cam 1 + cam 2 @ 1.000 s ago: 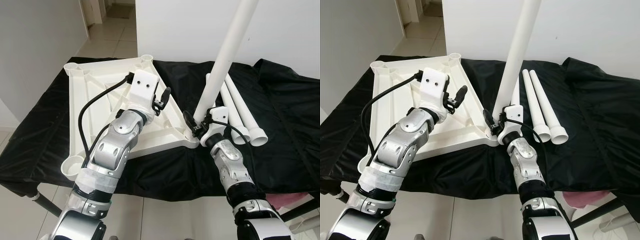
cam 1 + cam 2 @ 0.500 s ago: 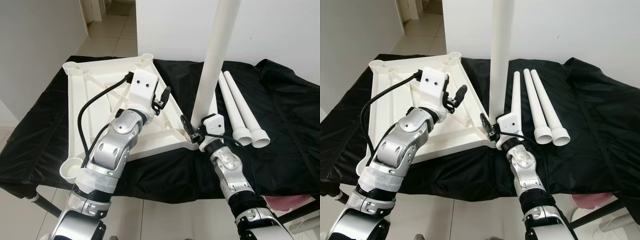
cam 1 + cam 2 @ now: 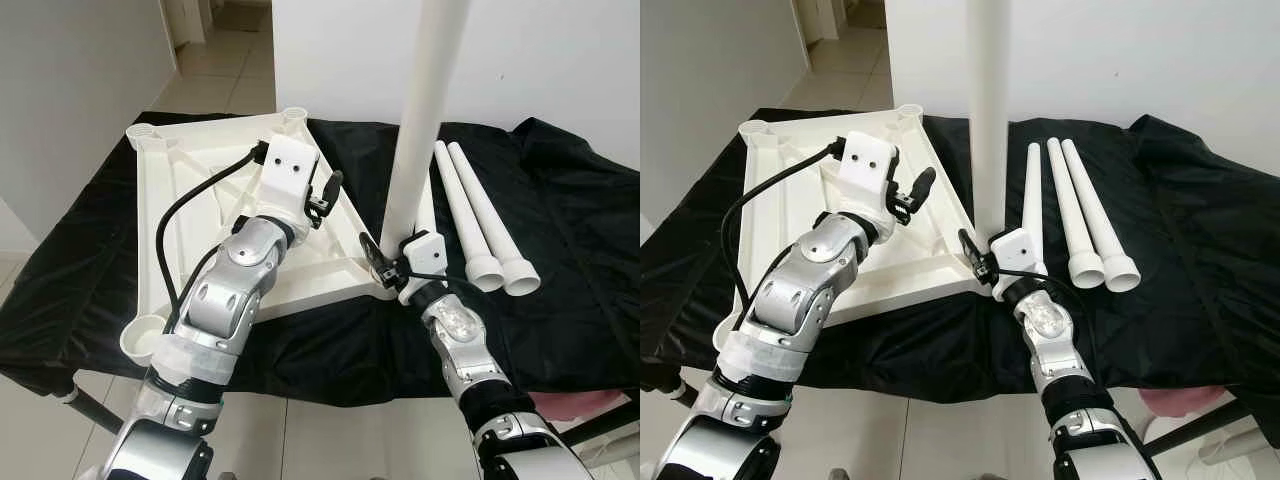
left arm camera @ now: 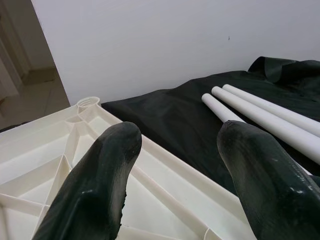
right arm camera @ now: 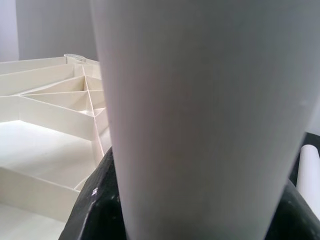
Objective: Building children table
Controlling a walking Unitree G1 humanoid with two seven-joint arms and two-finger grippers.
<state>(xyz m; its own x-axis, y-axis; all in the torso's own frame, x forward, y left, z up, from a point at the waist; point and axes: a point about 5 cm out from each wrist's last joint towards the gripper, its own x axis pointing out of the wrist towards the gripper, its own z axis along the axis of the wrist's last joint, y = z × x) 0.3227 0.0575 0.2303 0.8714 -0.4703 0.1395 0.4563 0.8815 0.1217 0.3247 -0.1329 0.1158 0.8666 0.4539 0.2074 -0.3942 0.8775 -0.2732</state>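
Nearest us, our right gripper (image 3: 390,262) is clamped around the foot of a white leg (image 3: 422,120), which stands almost upright over the near corner socket of the upturned tabletop (image 3: 190,200). The foot sits at that corner, but we cannot tell whether it has entered the socket, since the gripper covers the joint.

We judge the risk to lie here: the grip is low on a long leg, so a small wrist tilt would swing the top wide and could jam the foot askew or pry it out. A downward push could also slide the tabletop on the black cloth (image 3: 570,230), since nothing pins it.

Farther in, our left gripper (image 3: 325,195) hovers over the tabletop's ribbed underside with its fingers spread wide and holding nothing. It is near the right edge, not pressing on it.

Beyond the upright leg, three spare legs (image 3: 480,225) lie side by side on the cloth.

The head views give the leg's lean and the whole layout. The right wrist view shows the leg (image 5: 200,115) seated between the black fingers (image 5: 95,210) with ribs behind. The left wrist view shows the open gap between its fingers (image 4: 95,190), with a far corner socket (image 4: 90,102) past them.
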